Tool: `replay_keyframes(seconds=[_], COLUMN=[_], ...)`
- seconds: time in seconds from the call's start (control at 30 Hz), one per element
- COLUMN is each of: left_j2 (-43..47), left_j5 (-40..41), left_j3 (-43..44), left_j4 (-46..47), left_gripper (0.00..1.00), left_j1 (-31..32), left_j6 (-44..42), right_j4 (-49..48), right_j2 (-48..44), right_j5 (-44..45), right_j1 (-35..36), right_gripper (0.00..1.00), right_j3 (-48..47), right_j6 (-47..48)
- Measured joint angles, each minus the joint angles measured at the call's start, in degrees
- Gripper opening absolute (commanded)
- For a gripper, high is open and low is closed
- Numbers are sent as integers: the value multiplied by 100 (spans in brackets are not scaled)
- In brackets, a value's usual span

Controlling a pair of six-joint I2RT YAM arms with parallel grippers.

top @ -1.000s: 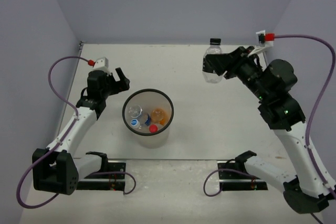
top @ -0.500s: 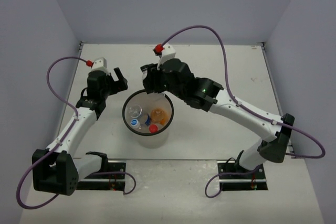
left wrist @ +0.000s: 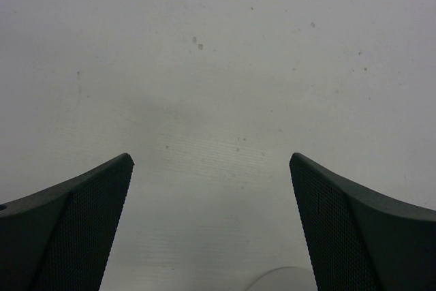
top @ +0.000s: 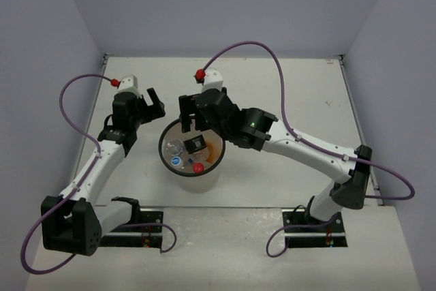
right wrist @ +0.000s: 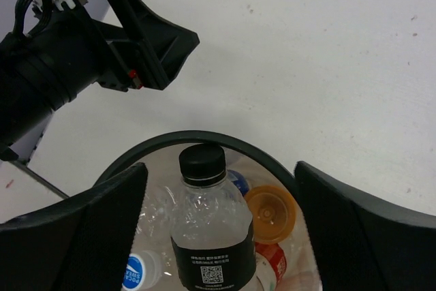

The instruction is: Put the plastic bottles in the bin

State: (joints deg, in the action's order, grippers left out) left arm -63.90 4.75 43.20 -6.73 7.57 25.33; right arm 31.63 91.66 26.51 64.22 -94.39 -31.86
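Inside the bin, at the near middle of the table, the plastic bottles sit together. A black-labelled one stands upright with its black cap near the rim, a stubby orange one is just beside it, and a blue-capped one and a red-capped one lie lower. The right gripper hangs over the bin's far rim, its fingers spread wide either side of the upright bottle, not touching it. The left gripper, likewise spread, hovers just left of the bin over the white tabletop.
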Motion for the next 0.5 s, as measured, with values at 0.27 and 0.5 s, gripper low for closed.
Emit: replay_keyframes(seconds=[0.27,0.5], left_j2=[1,17], left_j5=[-2,-2], left_j3=[-11,-79], left_j4=[-2,-12], left_gripper=[100,100], left_j1=[0,-2], left_j6=[2,4], right_j4=[76,60], right_j2=[-5,-349], right_j5=[-2,-33], right_j1=[1,-118], right_gripper=[99,99], right_j3=[-208,-445], right_j6=[136,367])
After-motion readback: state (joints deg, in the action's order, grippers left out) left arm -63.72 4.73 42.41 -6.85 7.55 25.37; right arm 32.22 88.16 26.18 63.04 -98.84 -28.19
